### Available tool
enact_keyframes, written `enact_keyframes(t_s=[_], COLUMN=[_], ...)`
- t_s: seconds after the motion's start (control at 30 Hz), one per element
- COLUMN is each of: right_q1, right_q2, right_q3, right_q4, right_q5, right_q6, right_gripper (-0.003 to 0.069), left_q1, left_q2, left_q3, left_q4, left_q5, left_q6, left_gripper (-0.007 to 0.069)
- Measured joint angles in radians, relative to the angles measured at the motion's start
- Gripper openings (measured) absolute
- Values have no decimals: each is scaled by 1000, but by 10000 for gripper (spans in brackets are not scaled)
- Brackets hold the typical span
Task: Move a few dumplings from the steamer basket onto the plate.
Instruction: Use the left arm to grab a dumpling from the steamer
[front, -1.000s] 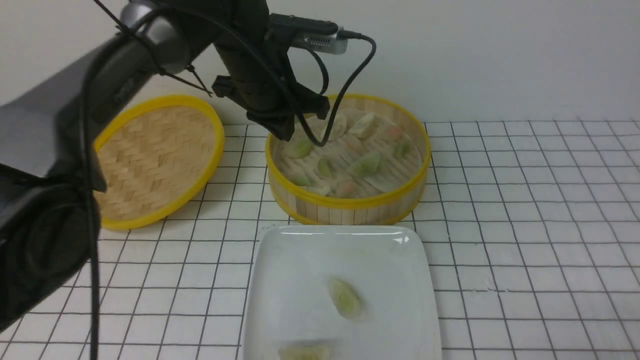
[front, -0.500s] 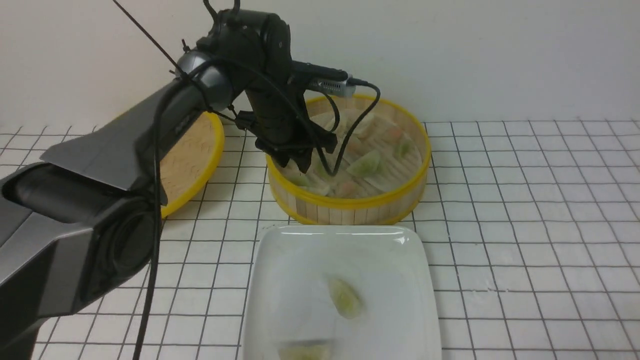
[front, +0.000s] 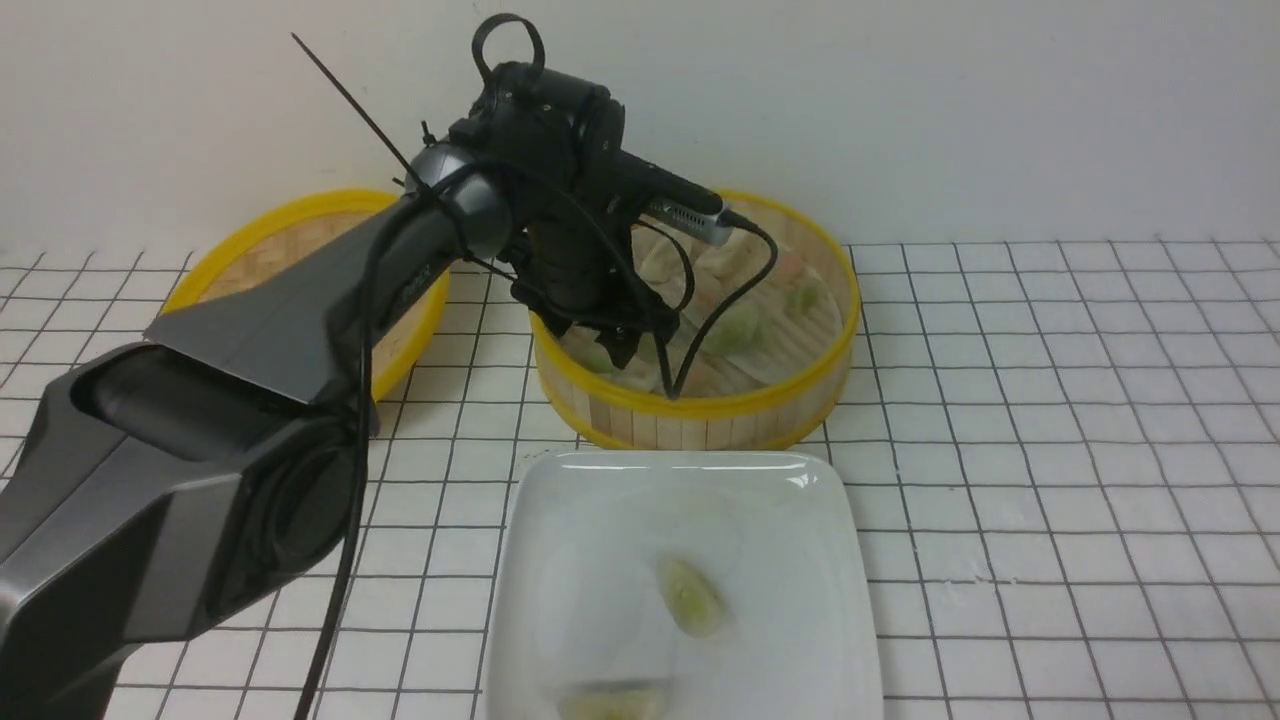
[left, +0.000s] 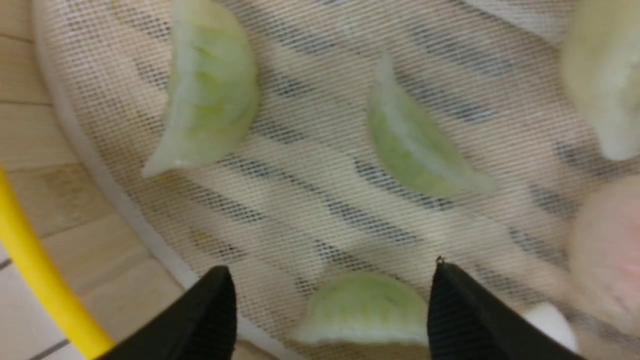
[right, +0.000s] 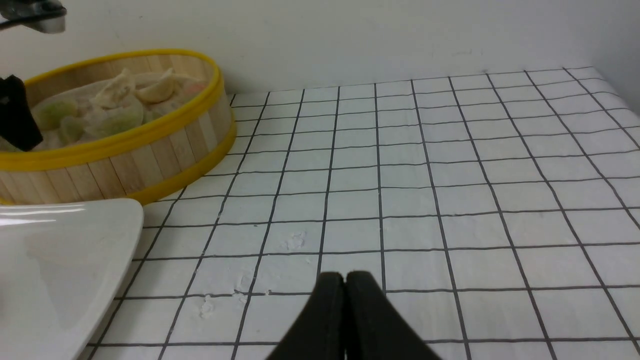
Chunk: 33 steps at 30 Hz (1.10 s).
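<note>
The dumplings (left: 410, 145) are pale green, whitish and pink, steamer basket (front: 700, 408) rims yellow, plate (front: 600, 520) white

- left arm (front: 270, 340): grey angular shells, round black joint cap, black wrist housing
- black cable (front: 765, 280) looped at the wrist; thin black zip tie (front: 350, 103) tail
- camera (front: 680, 205): black-and-silver bar
- left gripper (left: 330, 310): black fingers (left: 465, 320), finely ribbed
- right gripper (right: 345, 287): plain black, tapered

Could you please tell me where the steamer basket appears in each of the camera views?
Front view: steamer basket at centre, just behind the plate.
Left wrist view: steamer basket seen from inside, filling the frame.
Right wrist view: steamer basket beyond the plate's corner, cut by the frame edge.
Shared landmark: its yellow rim.
</note>
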<state>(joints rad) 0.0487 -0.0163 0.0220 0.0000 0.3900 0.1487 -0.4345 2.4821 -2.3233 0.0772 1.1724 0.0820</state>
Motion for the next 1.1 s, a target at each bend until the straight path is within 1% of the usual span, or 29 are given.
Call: enact_keyframes(t_s=[0.27, 0.33, 0.4, 0.43, 0.47, 0.5, 0.63, 0.67, 0.7, 0.73, 0.77, 0.8, 0.83, 0.97, 1.1], right_q1=[0, 0, 0, 0, 0, 0, 0, 0, 0, 0, 0, 0, 0, 0, 0], right_q2=[0, 0, 0, 0, 0, 0, 0, 0, 0, 0, 0, 0, 0, 0, 0], right_q3=[0, 0, 0, 0, 0, 0, 0, 0, 0, 0, 0, 0, 0, 0, 0], right_q4=[0, 0, 0, 0, 0, 0, 0, 0, 0, 0, 0, 0, 0, 0, 0], right_q5=[0, 0, 0, 0, 0, 0, 0, 0, 0, 0, 0, 0, 0, 0, 0], right_q6=[0, 0, 0, 0, 0, 0, 0, 0, 0, 0, 0, 0, 0, 0, 0], right_gripper=[-14, -14, -14, -14, -14, -14, -14, -14, -14, -14, -14, -14, -14, -14, -14], left_q1=[-25, -28, -28, -28, -28, -28, -28, -28, -28, -29, -30, -30, -30, -33, -33], left_q2=[27, 31, 33, 33, 33, 33, 36, 36, 34, 29, 19, 19, -8, -66, -88], left_q3=[-5, -9, -11, -11, -12, -13, -48, -60, -75, -95, -103, -104, -111, -116, -119], left_q4=[15, 15, 6, 5, 4, 4, -13, -20, -27, -33, -35, -37, -45, -47, -48], left_q5=[0, 5, 6, 6, 7, 5, 41, 50, 56, 55, 57, 57, 59, 61, 65], left_q6=[-28, -51, -82, -82, -90, -95, -98, -98, -98, -98, -98, -98, -98, -95, -95], left_gripper=[458, 442, 377, 377, 303, 281, 274, 261, 230, 138, 90, 81, 29, -6, -6])
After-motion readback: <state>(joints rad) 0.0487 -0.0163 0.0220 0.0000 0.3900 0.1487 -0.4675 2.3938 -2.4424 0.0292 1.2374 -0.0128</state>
